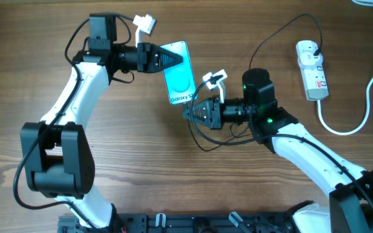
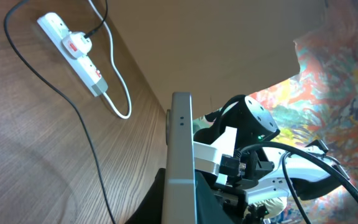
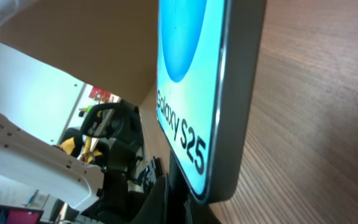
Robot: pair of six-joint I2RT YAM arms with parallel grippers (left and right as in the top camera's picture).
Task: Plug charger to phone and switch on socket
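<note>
My left gripper (image 1: 164, 58) is shut on the top end of the phone (image 1: 180, 77) and holds it off the table, cyan screen up. In the left wrist view the phone's grey edge (image 2: 180, 143) stands between the jaws (image 2: 180, 208). My right gripper (image 1: 193, 111) sits at the phone's lower end, by the "Galaxy S25" text (image 3: 188, 74). Its dark fingers (image 3: 188, 200) are closed on the charger's black plug, right under the phone's bottom edge. The plug itself is mostly hidden. The charger cable (image 1: 274, 35) runs from the white socket strip (image 1: 311, 71) at far right.
The socket also shows in the left wrist view (image 2: 73, 50), with a white and red adapter in it and the black cable (image 2: 86, 137) leaving it. Its white cord (image 1: 361, 97) loops off the right edge. Slack black cable loops under the right gripper (image 1: 206, 144).
</note>
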